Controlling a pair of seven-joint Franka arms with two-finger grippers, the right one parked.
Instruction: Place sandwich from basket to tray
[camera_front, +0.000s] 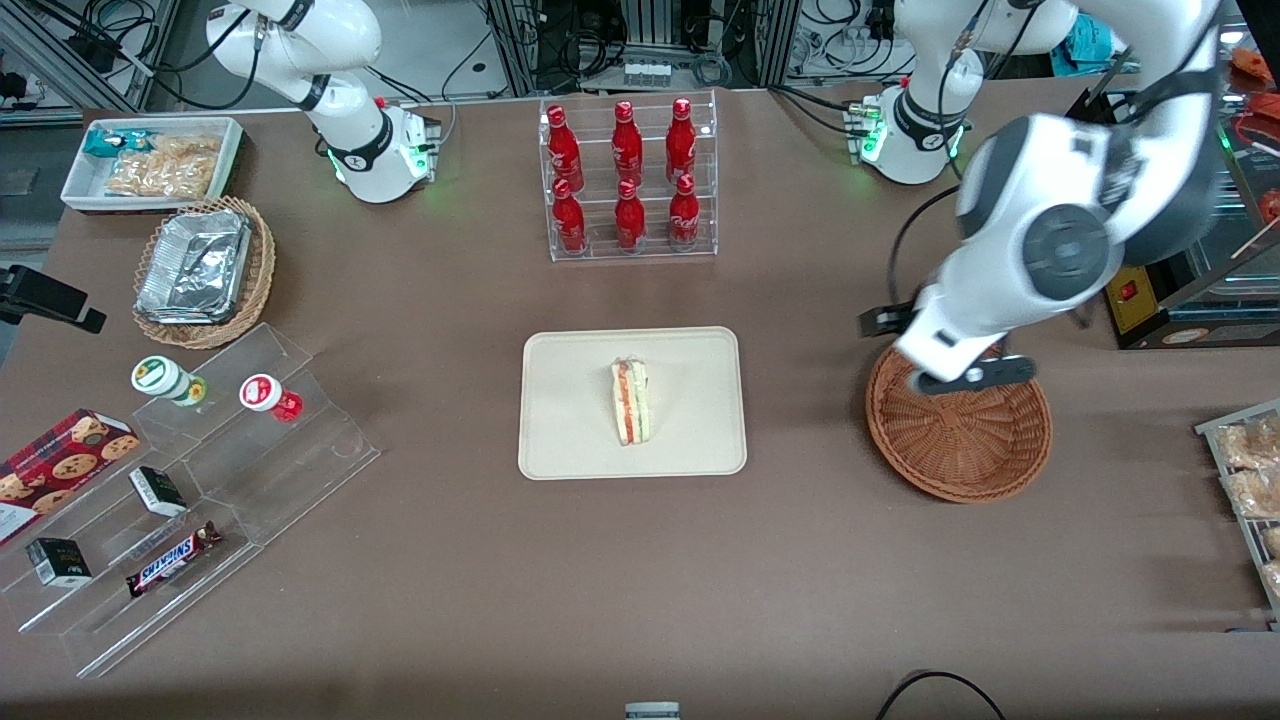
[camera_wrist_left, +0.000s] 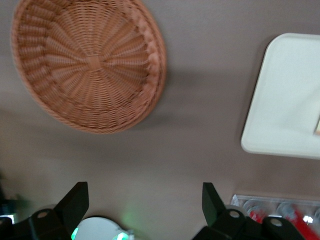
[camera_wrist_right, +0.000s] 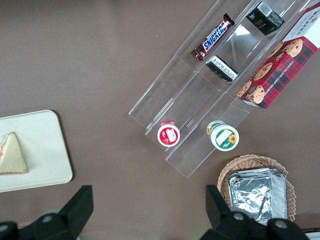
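Now sandwich (camera_front: 631, 402) lies on tray (camera_front: 570, 440), claw (camera_wrist_left: 145, 205) well apart.

The gripper (camera_wrist_left: 142, 205) hangs above the table (camera_front: 800, 560) near the basket (camera_front: 960, 430), its fingers (camera_wrist_left: 75, 202) spread wide with nothing between them. Taking the tray (camera_front: 570, 430) as landmark: bare table lies between it and the basket, with nothing standing in that gap. The sandwich (camera_front: 631, 402) lies on the tray's middle, with bare tray surface all around it. A rack of red bottles (camera_front: 628, 178) stands farther from the front camera than the tray, with bare table between them. Toward the parked arm's end, clear stepped shelves (camera_front: 190, 490) stand well apart from the tray.
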